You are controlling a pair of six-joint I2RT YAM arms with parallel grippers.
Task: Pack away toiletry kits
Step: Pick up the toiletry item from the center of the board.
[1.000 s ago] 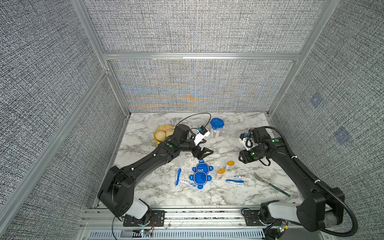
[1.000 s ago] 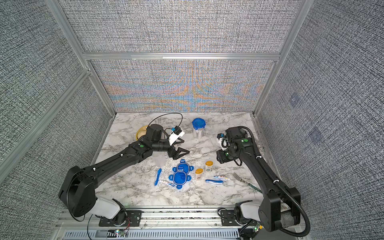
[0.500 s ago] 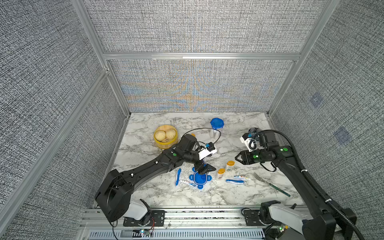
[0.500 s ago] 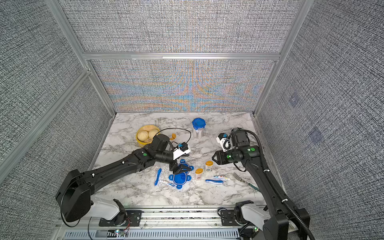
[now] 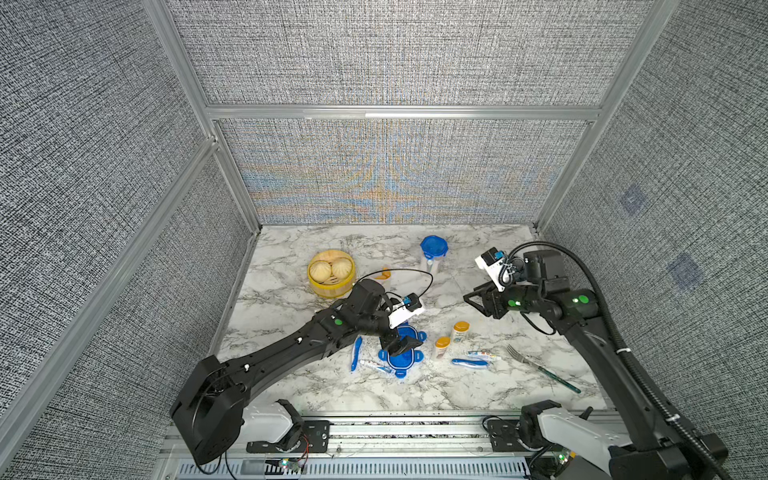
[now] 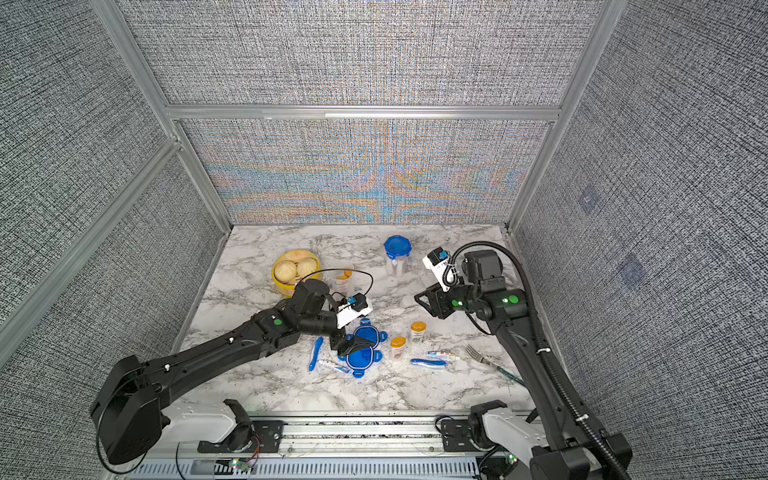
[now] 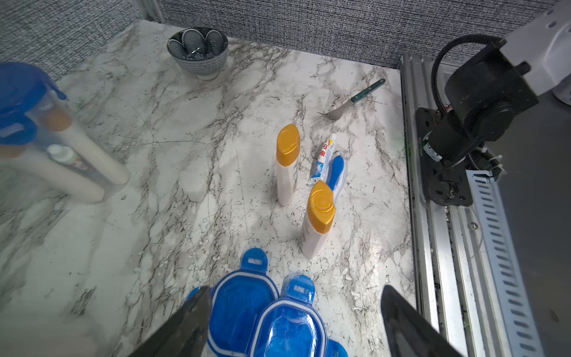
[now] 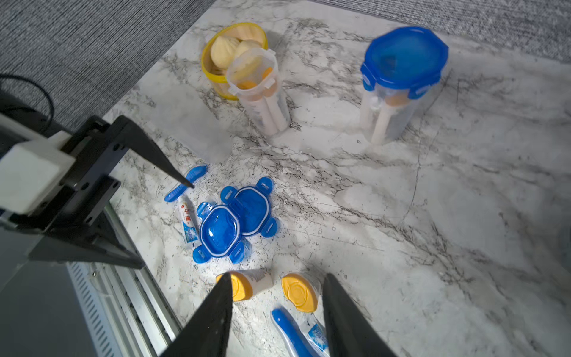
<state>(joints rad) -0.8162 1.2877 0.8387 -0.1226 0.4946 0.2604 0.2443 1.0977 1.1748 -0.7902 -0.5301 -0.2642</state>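
Dropping from beside the bamboo steamer [image 5: 331,272], left gripper [image 5: 402,344] now hangs wide open over two loose blue clip lids [image 8: 234,219] on the marble tabletop [image 5: 415,399]. Left of them: one blue toothbrush [image 8: 185,182], one toothpaste tube [image 8: 187,222], red lettering seemingly Chinese. Right: two upright orange-capped bottles [image 7: 287,167]; right gripper [image 8: 277,275], open and empty, above.

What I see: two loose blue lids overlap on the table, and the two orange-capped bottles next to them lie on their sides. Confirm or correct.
Not right. The loose blue lids do overlap on the table, but the two orange-capped bottles next to them stand upright, as the left wrist view shows.
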